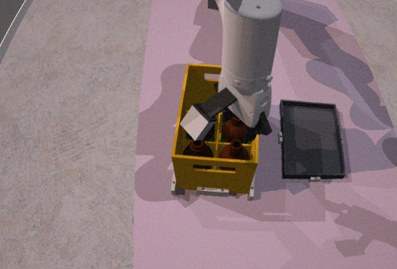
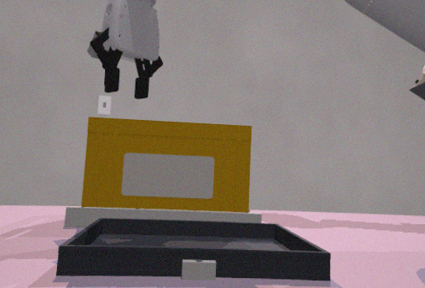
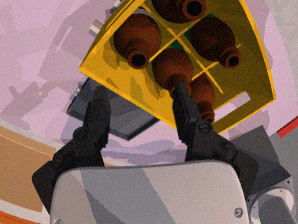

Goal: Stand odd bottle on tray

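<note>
The yellow crate (image 1: 214, 181) (image 2: 169, 144) (image 3: 102, 67) stands level with several brown bottles upright in its compartments. In the wrist view one bottle (image 3: 137, 37) is at the left, one (image 3: 212, 40) at the right, one (image 3: 172, 70) in the middle, one (image 3: 202, 97) near the handle wall, and another is partly cut off at the top. Which neck differs I cannot tell. My gripper (image 2: 126, 93) (image 3: 140, 96) is open and empty above the crate; one finger overlaps the middle bottle's mouth in the wrist view. The black tray (image 1: 313, 141) (image 2: 124, 262) (image 3: 127, 120) lies level with no bottle on it.
Light brackets (image 1: 212, 191) sit at the crate's base. A small bracket (image 1: 315, 178) (image 2: 198, 269) touches the tray's edge. The arm and wrist camera (image 1: 197, 121) cover part of the crate in the top view. The tray is right of the crate there, with a gap between.
</note>
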Motion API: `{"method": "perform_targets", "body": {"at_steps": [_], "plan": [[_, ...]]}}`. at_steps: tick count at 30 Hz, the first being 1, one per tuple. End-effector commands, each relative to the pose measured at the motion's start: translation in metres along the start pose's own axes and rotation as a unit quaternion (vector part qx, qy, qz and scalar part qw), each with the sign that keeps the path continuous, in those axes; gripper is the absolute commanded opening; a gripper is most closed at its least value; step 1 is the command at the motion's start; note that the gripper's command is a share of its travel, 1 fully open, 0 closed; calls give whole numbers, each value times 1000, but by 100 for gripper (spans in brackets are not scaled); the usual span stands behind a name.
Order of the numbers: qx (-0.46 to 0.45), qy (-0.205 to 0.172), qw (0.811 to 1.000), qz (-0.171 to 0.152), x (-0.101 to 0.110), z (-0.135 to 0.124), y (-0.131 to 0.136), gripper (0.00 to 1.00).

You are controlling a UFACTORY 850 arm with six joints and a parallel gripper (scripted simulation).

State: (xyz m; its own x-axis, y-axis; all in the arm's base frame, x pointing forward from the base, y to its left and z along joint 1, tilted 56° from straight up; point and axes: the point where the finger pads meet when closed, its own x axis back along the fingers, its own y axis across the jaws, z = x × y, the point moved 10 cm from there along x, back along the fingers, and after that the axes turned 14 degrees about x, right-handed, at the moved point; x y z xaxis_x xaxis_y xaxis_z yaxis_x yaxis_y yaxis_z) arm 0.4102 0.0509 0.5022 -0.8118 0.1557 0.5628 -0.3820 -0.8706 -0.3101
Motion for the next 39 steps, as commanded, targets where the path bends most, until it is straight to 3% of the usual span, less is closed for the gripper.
{"method": "perform_targets", "body": {"at_steps": [1,39], "plan": [[0,0,1000,0,-2,0,0,65],[0,0,1000,0,-39,1,0,65]]}}
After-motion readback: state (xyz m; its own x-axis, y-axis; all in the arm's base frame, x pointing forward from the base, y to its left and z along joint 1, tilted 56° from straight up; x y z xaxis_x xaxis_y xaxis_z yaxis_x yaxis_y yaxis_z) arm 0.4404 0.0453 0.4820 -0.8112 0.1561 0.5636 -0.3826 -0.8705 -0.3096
